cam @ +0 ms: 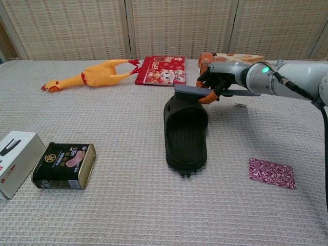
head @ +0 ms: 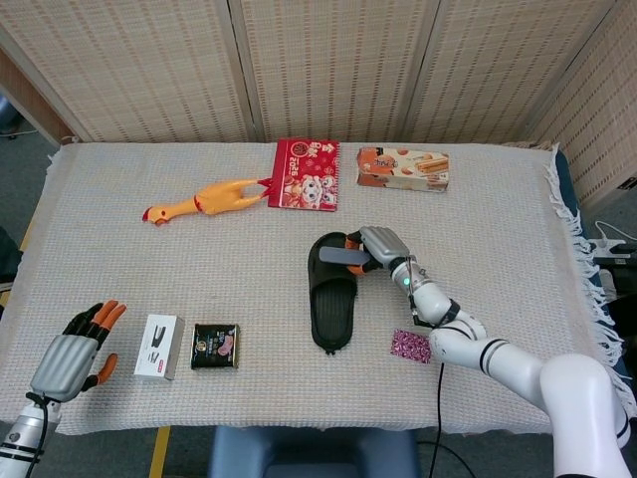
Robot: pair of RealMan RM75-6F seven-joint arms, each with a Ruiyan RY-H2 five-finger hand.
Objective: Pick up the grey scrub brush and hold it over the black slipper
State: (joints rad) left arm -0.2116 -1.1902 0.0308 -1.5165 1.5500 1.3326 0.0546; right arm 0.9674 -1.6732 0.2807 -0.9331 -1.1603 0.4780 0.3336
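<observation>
The black slipper (head: pixel 331 292) (cam: pixel 186 134) lies in the middle of the table, toe end toward the far side. My right hand (head: pixel 381 245) (cam: pixel 220 75) grips the grey scrub brush (head: pixel 342 257) (cam: pixel 190 92) around its middle. The brush hangs level just above the slipper's toe end, its bristle end pointing left. My left hand (head: pixel 72 356) rests open near the table's front left corner, seen only in the head view.
A rubber chicken (head: pixel 204 200), a red packet (head: pixel 306 173) and a snack box (head: pixel 402 167) line the far side. A white box (head: pixel 159 346) and a dark tin (head: pixel 215 346) sit front left. A patterned pouch (head: pixel 411 346) lies right of the slipper.
</observation>
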